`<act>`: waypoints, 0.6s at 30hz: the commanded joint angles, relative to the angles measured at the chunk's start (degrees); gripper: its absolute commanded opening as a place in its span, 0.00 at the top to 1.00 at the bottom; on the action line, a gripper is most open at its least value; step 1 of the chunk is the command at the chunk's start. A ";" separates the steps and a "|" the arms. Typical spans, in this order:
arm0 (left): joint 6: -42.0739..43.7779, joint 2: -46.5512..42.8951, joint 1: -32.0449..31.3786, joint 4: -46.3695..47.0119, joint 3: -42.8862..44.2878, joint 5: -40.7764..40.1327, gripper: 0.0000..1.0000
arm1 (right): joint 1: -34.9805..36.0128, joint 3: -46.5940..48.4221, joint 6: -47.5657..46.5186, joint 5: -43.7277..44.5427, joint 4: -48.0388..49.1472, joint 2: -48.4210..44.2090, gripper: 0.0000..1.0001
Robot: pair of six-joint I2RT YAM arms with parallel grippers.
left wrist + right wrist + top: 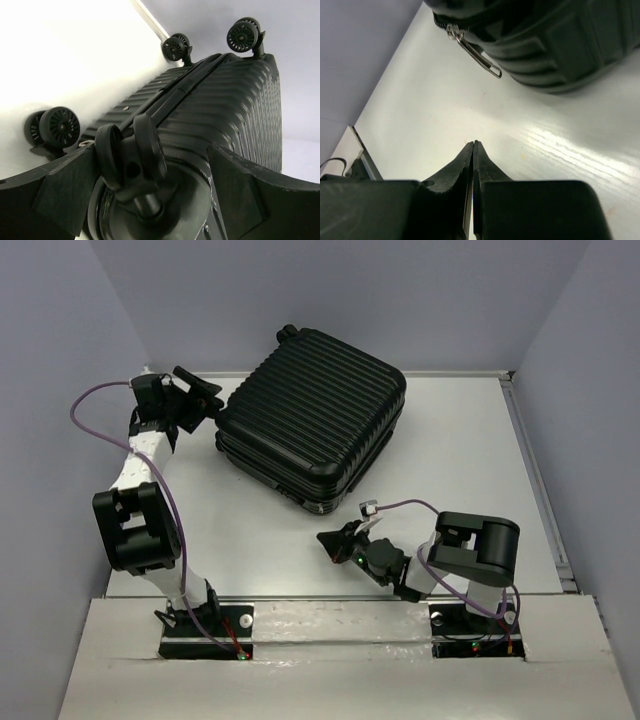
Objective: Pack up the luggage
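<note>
Left gripper [147,167]: jaws wide apart, with one caster wheel [131,150] of the luggage [240,100] standing between them. Whether either pad touches the wheel cannot be told.
Right gripper [473,149]: fingers pressed together and holding nothing, low over the table [470,110], near the luggage's front corner but apart from it.
Luggage: closed and lying flat on one ribbed shell. It sits at an angle toward the back of the table, with its wheeled end facing the left gripper.
Hidden: from above, the left gripper [205,397] covers the near corner of the wheeled end, and only one wheel [290,332] peeks out at the far corner. The luggage's underside is unseen. In the right wrist view the top edge cuts the luggage off, leaving a blurred rounded corner.
Surface: the white table [450,440] has faint grain and shows glare in front of the luggage.
Room: plain grey-lilac walls [400,300] stand behind and to both sides of the luggage. A pale rail [535,470] runs along the table edge to its right.
Left wrist only: three more wheels [59,126] [175,47] [242,35] and the seam between the shells.
Right wrist only: a metal zipper pull [472,50] hangs from the luggage's seam.
Top view only: both arms at once, with the right gripper [335,543] in front of the luggage [315,410].
</note>
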 commanded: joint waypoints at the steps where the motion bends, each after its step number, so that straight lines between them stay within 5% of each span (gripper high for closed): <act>1: -3.01 0.26 0.16 5.23 2.59 3.21 0.01 | 0.90 -0.74 -1.33 -0.24 14.49 0.45 0.93; 12: -7.76 0.79 0.16 13.32 -1.37 5.32 0.18 | 0.90 -1.10 -1.16 -0.24 14.05 0.10 0.93; 18: -9.17 1.14 0.16 17.36 -4.27 5.85 0.44 | 0.90 -2.06 -0.98 -0.06 14.05 -0.87 0.93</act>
